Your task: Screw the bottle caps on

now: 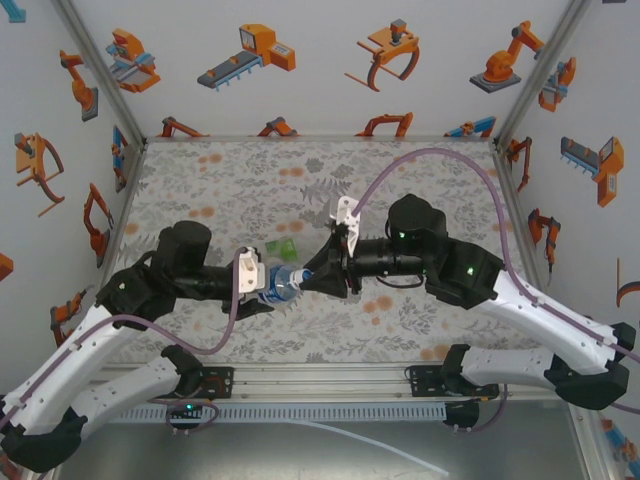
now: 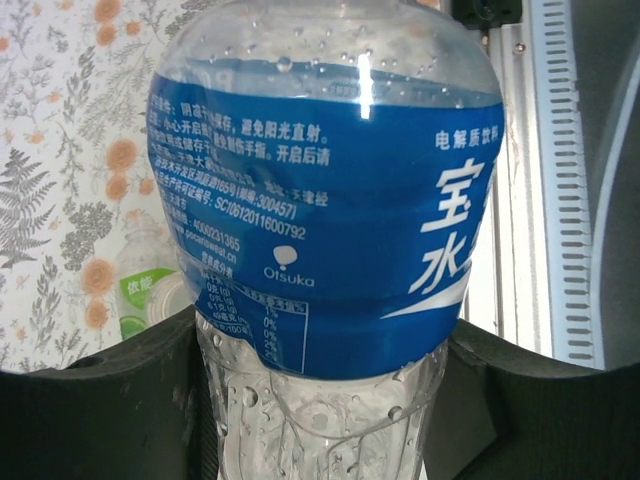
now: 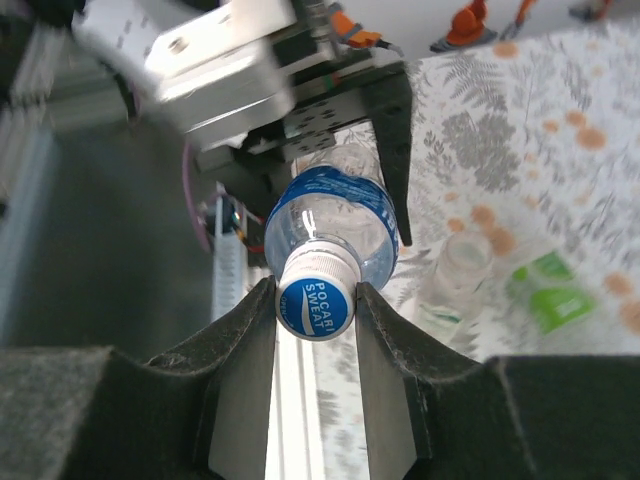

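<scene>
The left tool [image 1: 258,287] is clamped around the body of the blue-label bottle [image 1: 285,282], holding it sideways well above the desk [image 1: 420,180]. At that bottle's neck end sits a white-rimmed blue cap [image 3: 316,303]; the right tool [image 1: 322,277] is closed on it, one jaw on each side.

The step in hand looks like threading this cap. To do it well, I judge the right tool should sit square to the bottle's axis and twist without pushing hard, while the left tool resists the turn; a tilted cap could cross-thread.

The bottle is thin clear plastic, ribbed and beaded with droplets, under a glossy wrap label; it may flex or slip if squeezed. The cap's skirt is finely ridged, which helps grip. Beyond the bottle, a clear bottle [image 3: 455,272] and a green-and-white labelled bottle [image 3: 545,290] rest on the floral-printed desk.
</scene>
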You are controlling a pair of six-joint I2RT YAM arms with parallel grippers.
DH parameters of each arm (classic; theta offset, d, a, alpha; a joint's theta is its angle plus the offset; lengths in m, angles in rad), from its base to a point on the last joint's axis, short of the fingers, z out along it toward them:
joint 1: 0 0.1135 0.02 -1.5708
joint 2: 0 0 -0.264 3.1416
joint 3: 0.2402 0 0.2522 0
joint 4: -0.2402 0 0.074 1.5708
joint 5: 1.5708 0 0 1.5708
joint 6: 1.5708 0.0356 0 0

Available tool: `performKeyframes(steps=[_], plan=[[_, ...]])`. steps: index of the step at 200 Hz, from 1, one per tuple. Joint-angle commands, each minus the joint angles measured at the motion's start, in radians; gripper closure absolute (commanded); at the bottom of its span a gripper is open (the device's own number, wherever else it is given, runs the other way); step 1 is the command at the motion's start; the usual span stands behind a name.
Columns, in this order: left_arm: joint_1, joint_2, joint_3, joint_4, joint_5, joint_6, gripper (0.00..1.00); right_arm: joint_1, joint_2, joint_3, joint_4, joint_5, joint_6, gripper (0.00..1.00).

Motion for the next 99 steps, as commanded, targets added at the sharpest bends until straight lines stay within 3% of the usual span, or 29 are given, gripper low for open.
performKeyframes(steps=[1,41,72,99], plan=[[-0.012,0.003,-0.006,0.230,0.034,-0.019,1.00,0.020,0.022,-0.059,0.039,0.200,0.439,1.00],[-0.014,0.014,-0.026,0.313,-0.016,-0.034,1.00,0.020,0.028,-0.072,-0.031,0.402,0.851,1.00],[-0.018,0.029,-0.035,0.374,-0.072,-0.040,1.00,0.018,0.045,-0.070,-0.123,0.470,1.092,1.00],[-0.022,0.042,-0.029,0.391,-0.092,-0.028,1.00,0.016,0.056,-0.066,-0.160,0.483,1.144,0.98]])
